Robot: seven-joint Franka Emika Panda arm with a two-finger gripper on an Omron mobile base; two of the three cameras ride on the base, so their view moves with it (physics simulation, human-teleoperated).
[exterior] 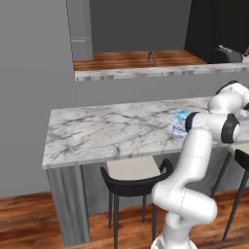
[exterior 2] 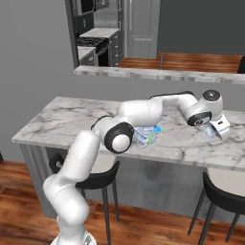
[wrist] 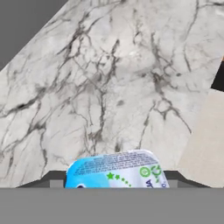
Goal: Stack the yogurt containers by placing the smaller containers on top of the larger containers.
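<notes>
My arm stretches across the marble counter (exterior 2: 72, 119) toward its right end, where my gripper (exterior 2: 216, 128) hangs just above the stone about midway between the front and back edges. In the hand view a small yogurt container (wrist: 116, 170), light blue and white with green marks on its lid, sits between my two dark fingers (wrist: 52, 179), one on each side of it; it looks held, though the fingertips themselves are cut off at the bottom of that view, so I cannot tell for certain that they press on it. In the right base view a patch of pale blue shows just beside the gripper, close to the counter top.

Farther back along the counter, toward its middle and near the front edge, a cluster of other yogurt containers (exterior 2: 146, 135) stands on the marble, whitish tubs with pale blue marks, partly hidden behind my forearm. From the left base view the same cluster (exterior: 179, 124) shows just behind my elbow joint. How many tubs it holds I cannot tell.

A black stool (exterior: 136, 182) with a pale seat stands tucked under the counter's front edge, and a second stool (exterior 2: 222, 186) stands below the right end.
</notes>
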